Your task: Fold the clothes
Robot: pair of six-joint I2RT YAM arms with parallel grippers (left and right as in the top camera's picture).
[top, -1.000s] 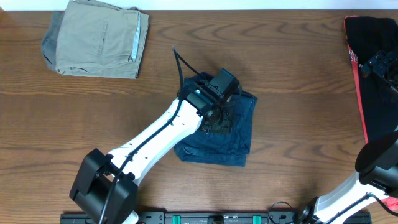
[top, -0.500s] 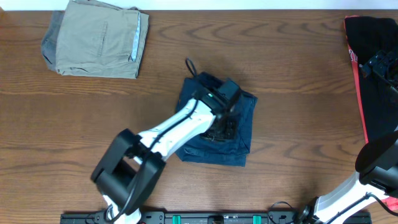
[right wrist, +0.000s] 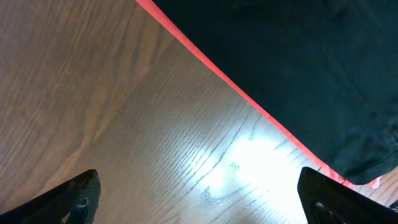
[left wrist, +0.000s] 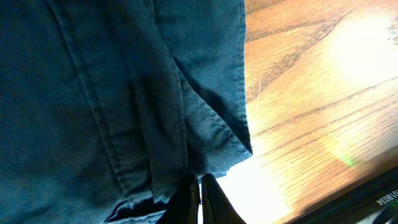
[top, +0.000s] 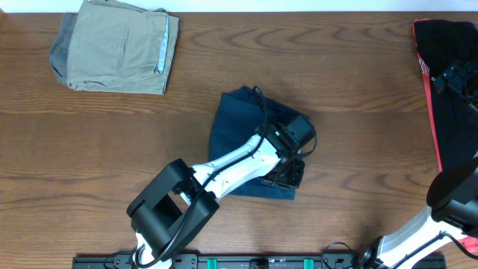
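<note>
The dark navy shorts (top: pixel 231 127) lie folded in a compact bundle at the middle of the table. My left gripper (top: pixel 293 170) is shut and sits low at the bundle's lower right edge. In the left wrist view the shut fingertips (left wrist: pixel 200 186) meet just past a hemmed corner of the shorts (left wrist: pixel 93 93), with bright wood showing beside them and no cloth seen between them. My right gripper (top: pixel 455 75) is open over the far right edge; in the right wrist view its fingers (right wrist: pixel 199 193) stand wide apart above bare wood.
Folded tan shorts (top: pixel 116 45) lie at the back left. A black garment with a red-pink stripe (top: pixel 455 45) lies along the right edge, and it also fills the top of the right wrist view (right wrist: pixel 298 62). Wooden tabletop (top: pixel 358 194) surrounds the bundle.
My left gripper has slid from the middle of the navy shorts toward their lower right edge, uncovering the upper left part. The right arm has not moved.
</note>
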